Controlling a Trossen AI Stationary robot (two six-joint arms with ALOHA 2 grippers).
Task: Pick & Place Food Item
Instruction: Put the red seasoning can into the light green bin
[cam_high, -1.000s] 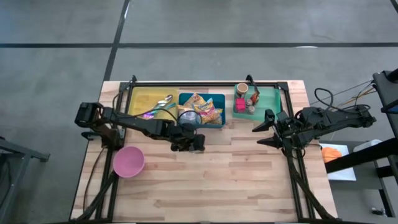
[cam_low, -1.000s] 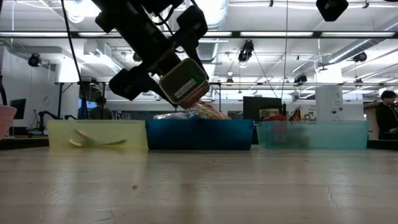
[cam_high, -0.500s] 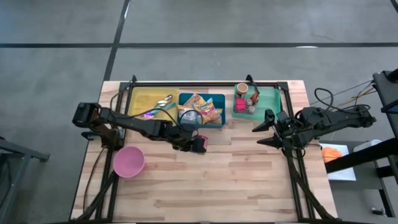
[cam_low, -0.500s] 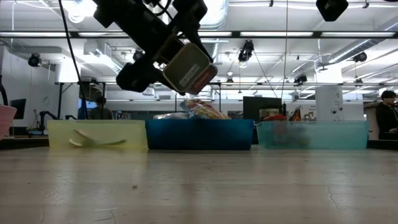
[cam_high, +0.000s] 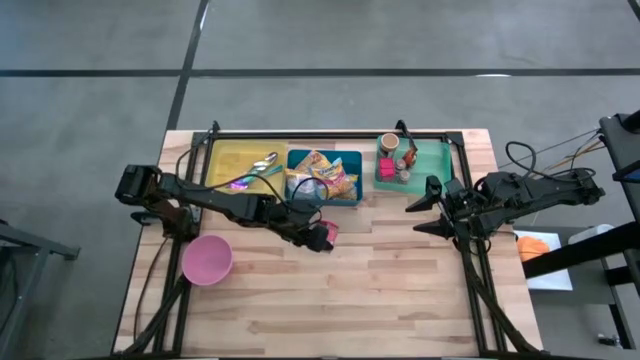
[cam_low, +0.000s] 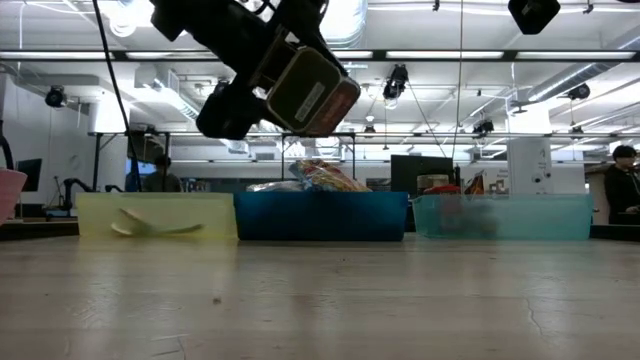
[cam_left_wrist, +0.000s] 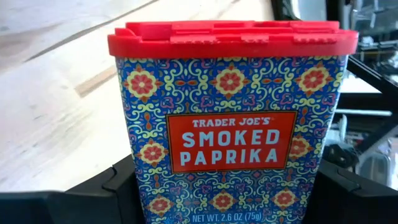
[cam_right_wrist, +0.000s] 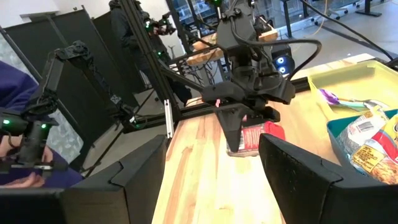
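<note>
A tin of smoked paprika (cam_left_wrist: 230, 124), blue patterned with a red lid, sits between the fingers of my left gripper (cam_high: 312, 236). It hangs over the table's middle, just in front of the blue bin (cam_high: 325, 178), and in the low view the tin (cam_low: 312, 92) is high above the table. My right gripper (cam_high: 424, 212) waits open at the table's right side, pointing level toward the left arm, with nothing between its fingers (cam_right_wrist: 292, 180). My left gripper pinches the tin between its two fingers (cam_left_wrist: 93, 193), on the two narrow sides near its bottom end (cam_left_wrist: 142, 186). The red lid (cam_left_wrist: 231, 37) points away from the gripper. The tin is lifted clear of the table and tilted, lid end slanting down.
Along the far edge stand a yellow bin (cam_high: 228, 160) with a spoon, the blue bin with snack bags, and a green bin (cam_high: 430, 160) with small cans. A pink bowl (cam_high: 207, 260) sits at the near left. Bare wood lies in front of the bins.
My left gripper has risen with the tin and drifted a little toward the table's right and near edges. It has rolled about its own axis, so the tin has turned with it and sits higher above the blue bin's wall. The hold has stayed the same.
</note>
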